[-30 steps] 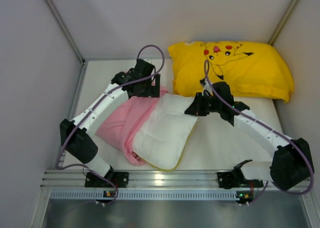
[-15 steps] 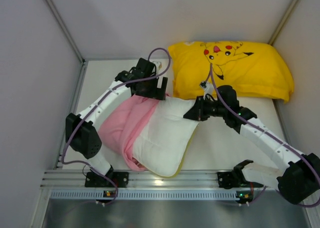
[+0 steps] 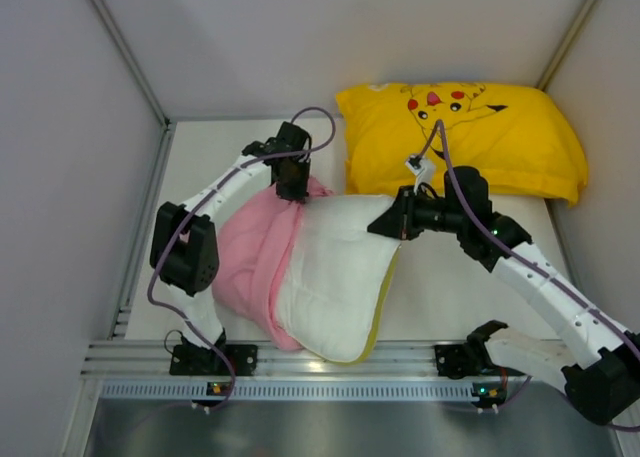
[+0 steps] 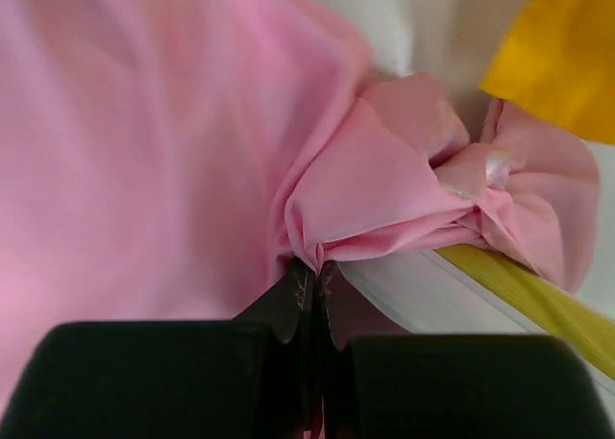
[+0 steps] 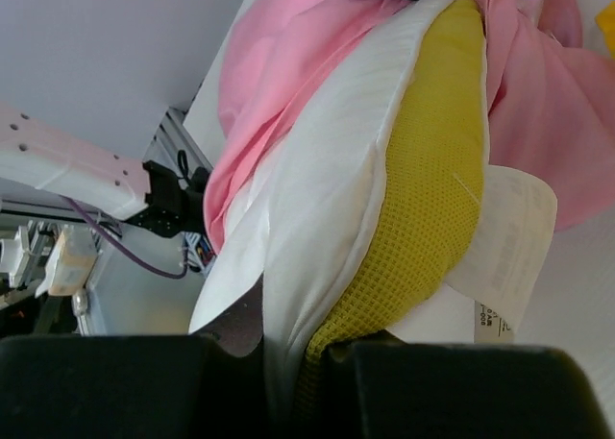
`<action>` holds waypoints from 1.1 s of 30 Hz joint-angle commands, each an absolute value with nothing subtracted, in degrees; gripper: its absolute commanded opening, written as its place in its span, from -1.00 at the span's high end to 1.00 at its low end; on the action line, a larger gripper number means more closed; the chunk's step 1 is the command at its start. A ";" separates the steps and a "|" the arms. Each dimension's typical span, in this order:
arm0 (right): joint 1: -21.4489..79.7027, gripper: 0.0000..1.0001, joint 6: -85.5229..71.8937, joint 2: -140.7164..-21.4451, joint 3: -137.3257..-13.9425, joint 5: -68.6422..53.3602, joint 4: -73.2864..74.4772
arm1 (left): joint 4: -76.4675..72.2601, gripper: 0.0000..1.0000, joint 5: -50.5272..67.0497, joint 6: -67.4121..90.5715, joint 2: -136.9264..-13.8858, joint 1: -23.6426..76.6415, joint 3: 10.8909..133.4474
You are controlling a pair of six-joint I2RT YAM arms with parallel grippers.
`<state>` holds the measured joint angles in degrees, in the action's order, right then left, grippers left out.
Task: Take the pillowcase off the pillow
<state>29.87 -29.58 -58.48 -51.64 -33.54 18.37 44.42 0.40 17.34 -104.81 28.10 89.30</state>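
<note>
We see the plump white pillow, yellow-edged, held up at its right end, half out of the pink pillowcase. Our left tool pinches the pillowcase; right tool pinches the pillow's far corner.

The left end effector is pinched closed, its arm stretched toward 12 o'clock; the right end effector, also clamped, points toward 9 o'clock.

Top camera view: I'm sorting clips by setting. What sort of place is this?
Probably a robot test booth, not a bedroom: plain panel walls, a metal rail carrying robot arms, and a pillow on a white table.
</note>
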 commanded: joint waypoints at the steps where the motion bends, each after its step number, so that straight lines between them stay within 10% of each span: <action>1: 30.94 1.00 -31.63 -53.70 -60.02 -35.07 13.62 | 47.46 1.00 -8.08 19.42 -105.04 21.89 89.22; 16: 22.86 1.00 -27.60 -57.74 -73.65 -13.18 21.10 | 45.00 1.00 -9.89 20.04 -81.48 4.75 78.04; 18: 22.24 1.00 -27.60 -60.64 -73.83 -13.62 21.36 | 45.00 0.12 -4.16 20.21 -80.95 4.66 78.75; 19: 21.80 1.00 -27.68 -61.51 -73.74 -14.32 21.27 | 45.00 -0.82 2.31 20.82 -80.77 4.75 79.27; 20: 21.71 1.00 -27.77 -63.18 -73.57 -14.41 21.18 | 45.00 -0.98 5.77 21.18 -80.16 4.83 79.54; 33: 16.96 1.00 -31.11 -69.35 -65.48 -14.15 18.73 | 44.30 -0.98 1.87 33.65 -64.78 30.92 66.90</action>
